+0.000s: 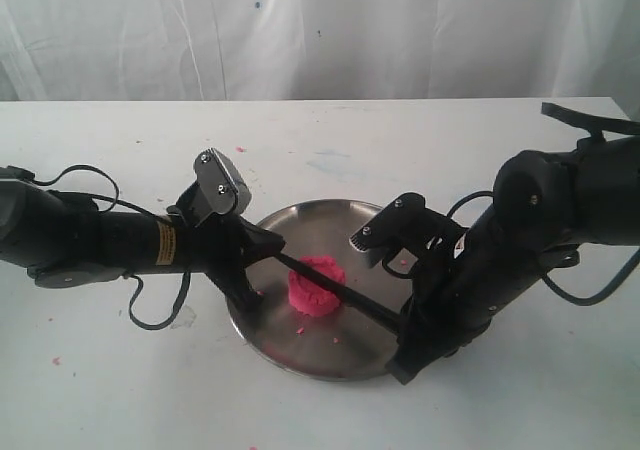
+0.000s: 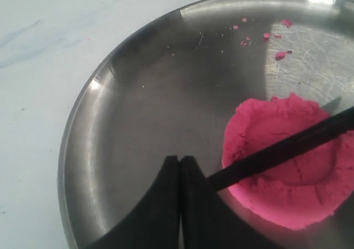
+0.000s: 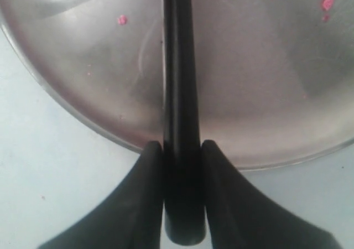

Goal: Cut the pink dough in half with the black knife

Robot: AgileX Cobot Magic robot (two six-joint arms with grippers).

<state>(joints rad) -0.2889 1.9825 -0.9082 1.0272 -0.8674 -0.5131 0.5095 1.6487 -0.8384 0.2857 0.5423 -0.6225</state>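
Nearest to the camera in the exterior view is the rim of one steel plate [image 1: 300,362], at 6 o'clock of the scene, on a white table [image 1: 100,400] with a few tiny pink specks on it. Behind the table hangs a white creased curtain [image 1: 300,30].

On the plate sits one lump of the pink dough [image 1: 316,285], a little toward 9 o'clock from the plate's centre. Across its top lies one black knife [image 1: 340,292], running from 10 o'clock to 4 o'clock.

My right gripper [image 3: 181,149] is clamped on the knife's handle just outside the plate's rim; only the right wrist view shows this grip clearly, and the dough is out of that picture. My left gripper [image 2: 180,159] has its fingers pressed together at the knife's other end, beside the dough; whether they pinch the tip I cannot tell. Only the left wrist view shows the knife pressed into the dough's dished top, and about six pink crumbs [image 2: 280,55] on the plate behind it. I count two arms.
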